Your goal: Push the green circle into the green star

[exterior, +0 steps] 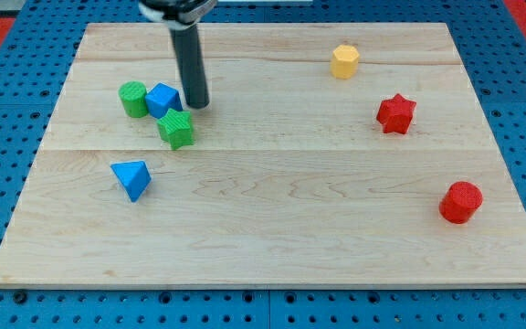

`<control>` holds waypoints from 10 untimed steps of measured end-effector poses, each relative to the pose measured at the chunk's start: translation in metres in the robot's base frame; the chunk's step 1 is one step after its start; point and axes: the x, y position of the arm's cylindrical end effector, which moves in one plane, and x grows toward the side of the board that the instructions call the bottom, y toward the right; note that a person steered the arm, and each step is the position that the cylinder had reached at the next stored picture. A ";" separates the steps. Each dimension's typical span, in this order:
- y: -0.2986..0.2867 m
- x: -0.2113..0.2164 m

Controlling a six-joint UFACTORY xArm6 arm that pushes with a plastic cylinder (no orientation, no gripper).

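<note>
The green circle [133, 99] sits at the view's upper left of the wooden board [272, 238]. A blue block [163, 99] touches its right side. The green star [177, 129] lies just below and right of the blue block, close to it. My tip [198, 105] rests on the board right of the blue block and just above and right of the green star. The blue block lies between my tip and the green circle.
A blue triangular block [132, 179] lies below the cluster. A yellow hexagon [344, 61] is at the upper right, a red star [395, 113] below it, and a red circle [460, 202] near the right edge.
</note>
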 end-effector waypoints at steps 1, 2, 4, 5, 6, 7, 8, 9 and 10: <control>-0.084 -0.020; -0.111 -0.001; -0.031 0.014; -0.084 0.012; -0.139 0.012; -0.137 0.033; -0.121 0.033; -0.107 0.034; -0.119 0.066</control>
